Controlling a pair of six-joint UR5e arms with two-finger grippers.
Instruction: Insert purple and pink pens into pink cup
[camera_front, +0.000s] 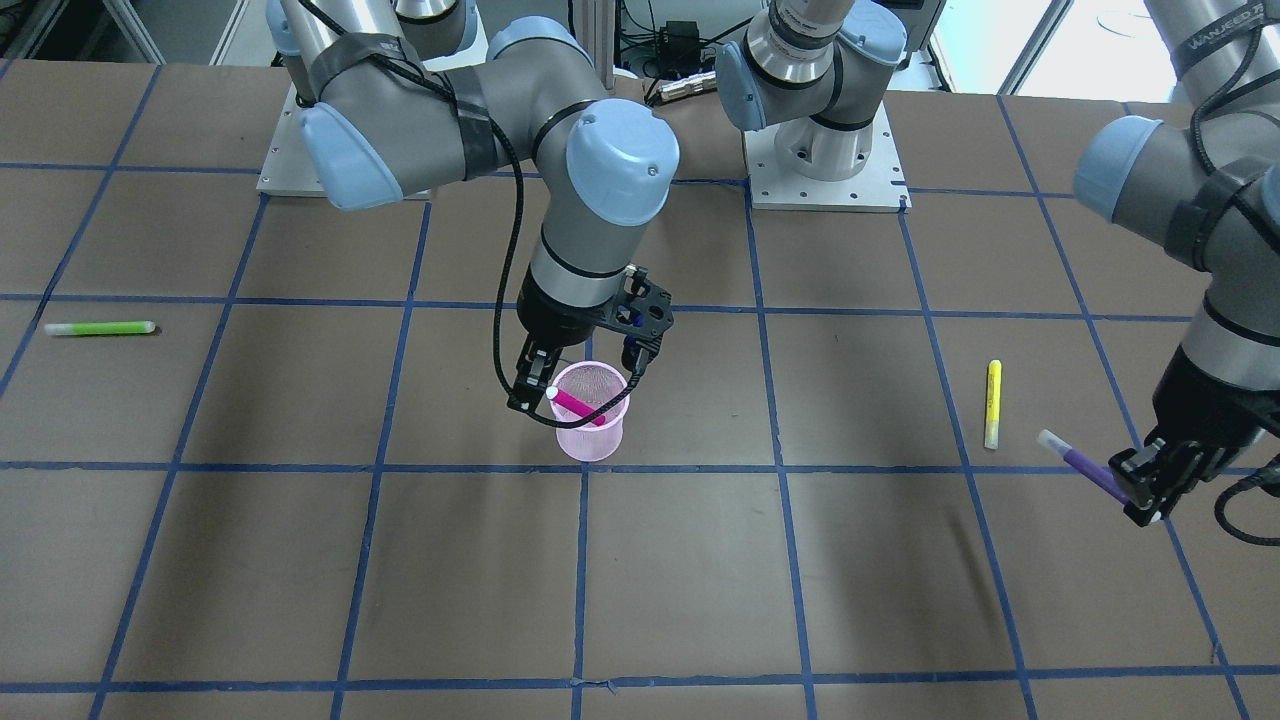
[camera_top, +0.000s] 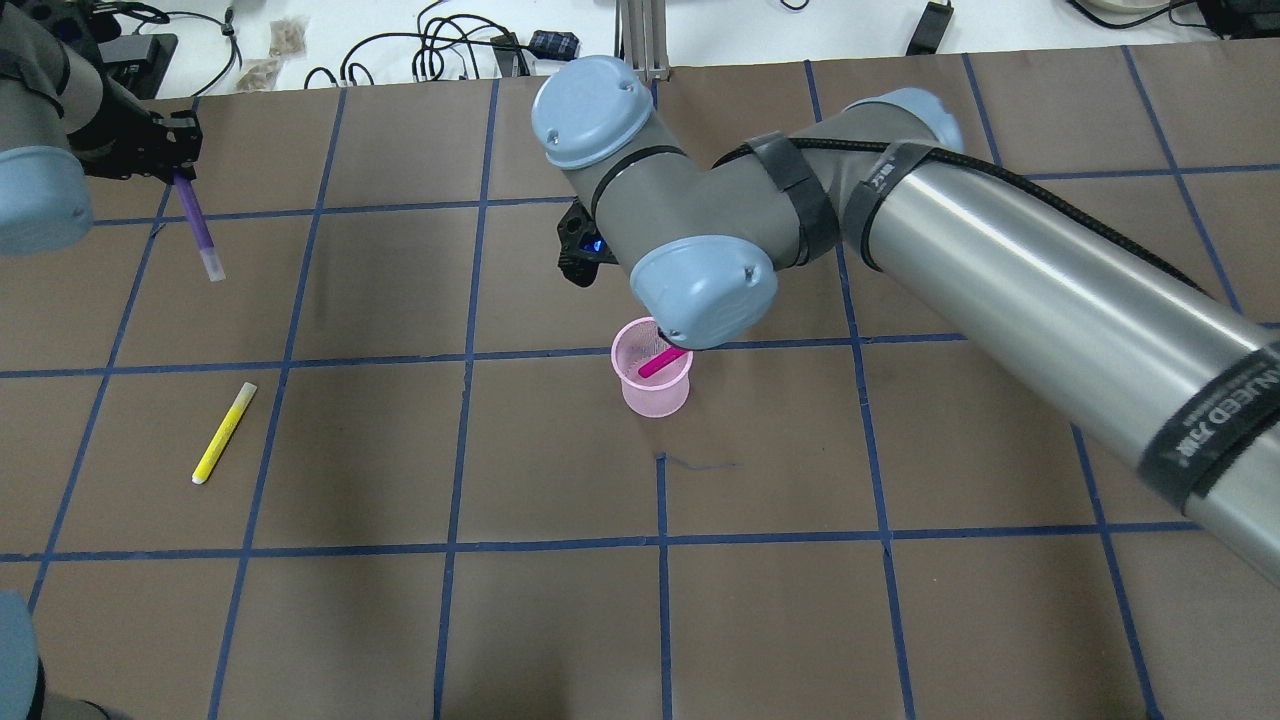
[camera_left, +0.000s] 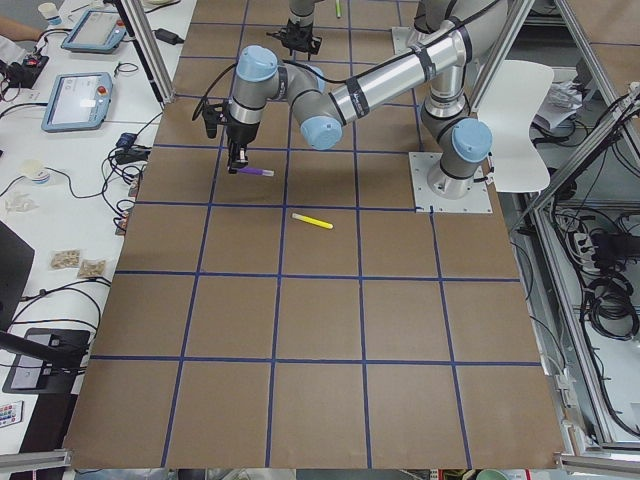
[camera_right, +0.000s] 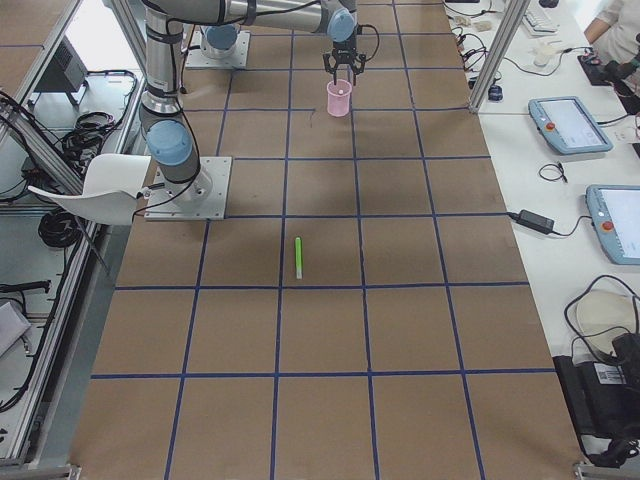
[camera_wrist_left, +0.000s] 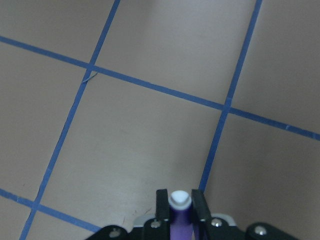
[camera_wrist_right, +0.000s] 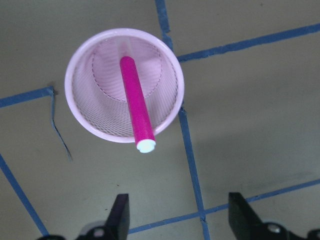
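The pink mesh cup (camera_front: 591, 430) stands upright at the table's middle; it also shows in the overhead view (camera_top: 655, 392) and the right wrist view (camera_wrist_right: 85, 120). The pink pen (camera_wrist_right: 136, 109) leans inside it, white tip over the rim. My right gripper (camera_wrist_right: 180, 215) is open and empty just above the cup (camera_front: 580, 375). My left gripper (camera_front: 1150, 480) is shut on the purple pen (camera_front: 1085, 465) and holds it above the table, far from the cup. The purple pen also shows in the overhead view (camera_top: 197, 225) and the left wrist view (camera_wrist_left: 180, 215).
A yellow pen (camera_front: 992, 403) lies on the table near my left gripper, also in the overhead view (camera_top: 224, 433). A green pen (camera_front: 100, 328) lies far off on my right side. Blue tape lines grid the brown table.
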